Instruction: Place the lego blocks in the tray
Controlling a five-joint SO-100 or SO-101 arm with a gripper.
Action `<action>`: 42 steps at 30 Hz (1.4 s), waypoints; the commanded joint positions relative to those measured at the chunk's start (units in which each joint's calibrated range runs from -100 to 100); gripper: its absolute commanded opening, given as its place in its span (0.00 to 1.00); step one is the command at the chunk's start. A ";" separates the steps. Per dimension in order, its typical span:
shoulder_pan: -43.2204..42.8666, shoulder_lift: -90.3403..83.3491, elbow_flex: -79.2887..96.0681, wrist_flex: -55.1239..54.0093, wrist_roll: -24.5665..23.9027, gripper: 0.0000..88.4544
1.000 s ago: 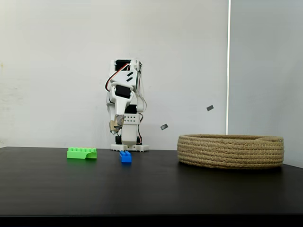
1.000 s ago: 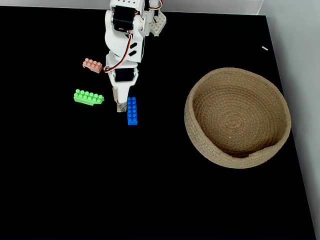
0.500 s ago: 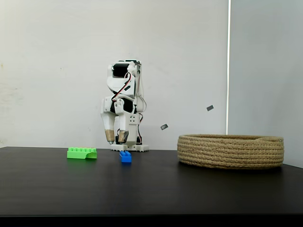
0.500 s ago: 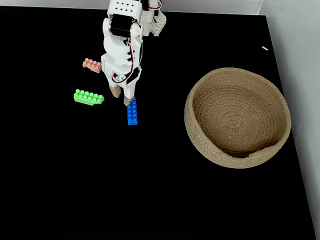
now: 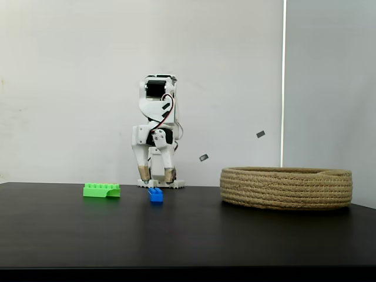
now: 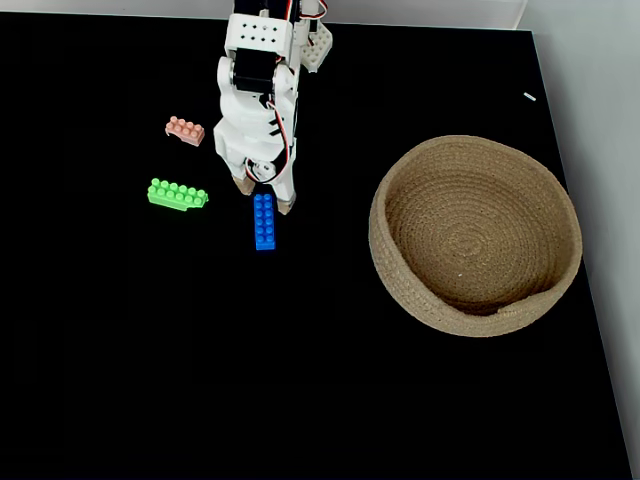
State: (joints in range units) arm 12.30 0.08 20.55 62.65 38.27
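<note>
**Open fingers swing over the blue brick**

A second ago the gripper [image 6: 264, 196] stood part open just left of the blue brick [image 6: 264, 221]; since then it has spread wide and shifted right, so in the top-down fixed view its two tan tips now sit either side of the brick's far end. It holds nothing; in the side-on fixed view the tips [image 5: 154, 174] hang just above the brick [image 5: 155, 194] — a grasp looks set up, not made. The green brick [image 6: 177, 194] and pink brick [image 6: 185, 130] lie untouched on the table [image 6: 150, 350]; the basket [image 6: 400, 290] stands well apart, with no brick in it.
</note>
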 commanded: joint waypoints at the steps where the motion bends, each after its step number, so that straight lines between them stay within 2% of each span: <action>1: -0.01 0.26 -3.63 -2.80 0.15 0.25; 17: -1.00 4.73 -2.26 -3.96 0.63 0.25; 19: -1.25 4.90 -1.62 -3.96 1.03 0.20; 22: -1.41 4.90 0.02 -3.96 1.81 0.00; 30: -2.07 0.43 5.22 -6.55 -0.05 0.00; 34: -3.39 -4.30 -1.90 3.28 -4.10 0.00; 37: -7.02 -7.57 -9.38 10.36 -10.40 0.00; 42: -16.34 -13.84 -10.01 11.36 -21.00 0.00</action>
State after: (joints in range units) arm 2.36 -5.26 14.63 72.31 24.74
